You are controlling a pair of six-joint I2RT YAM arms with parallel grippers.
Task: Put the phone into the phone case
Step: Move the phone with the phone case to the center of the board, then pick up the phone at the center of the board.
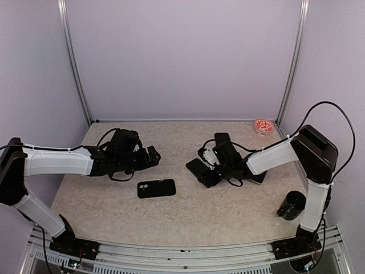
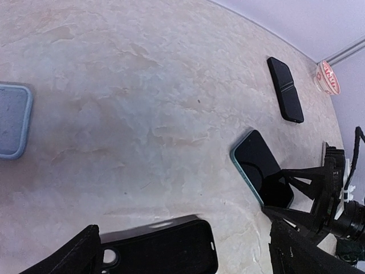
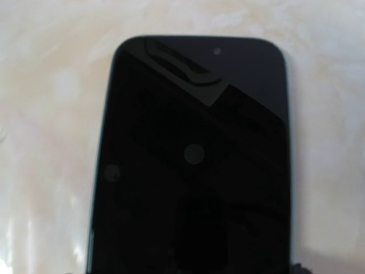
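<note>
Currently I record the phone (image 1: pixel 195 166) lying flat on the table (image 1: pixel 114 200), dark glossy face up, apart from the black phone case (image 1: pixel 156 188), which lies nearer the left arm. The right gripper (image 1: pixel 207 172) sits over the phone's end; I cannot tell whether it pinches. The left gripper (image 1: pixel 153 155) hovers beyond the case, jaws spread wide.
</note>
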